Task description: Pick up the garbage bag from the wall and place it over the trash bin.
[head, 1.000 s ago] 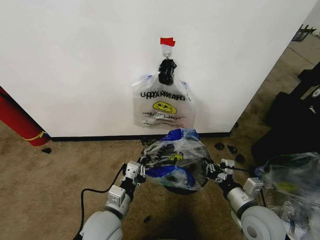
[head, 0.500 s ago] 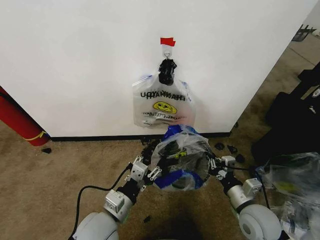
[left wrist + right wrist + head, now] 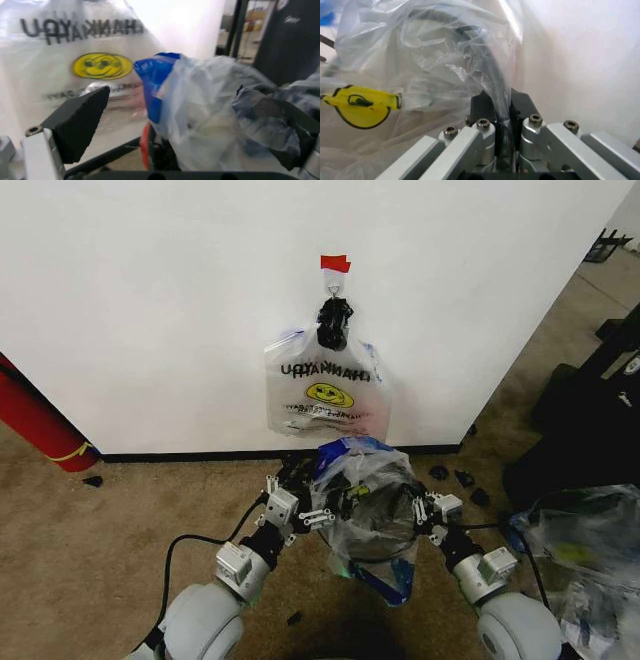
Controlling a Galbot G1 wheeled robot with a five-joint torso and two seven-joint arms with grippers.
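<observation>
Below the wall hook, I hold the garbage bag (image 3: 370, 500) stretched: right gripper (image 3: 425, 510) clamped on it, left gripper (image 3: 300, 515) spread, bin beneath.

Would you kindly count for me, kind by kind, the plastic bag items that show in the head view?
garbage bag, loose, with blue trim: 1
bundle of bags hung on the wall: 1
clear sack on the floor: 1
Total: 3
</observation>
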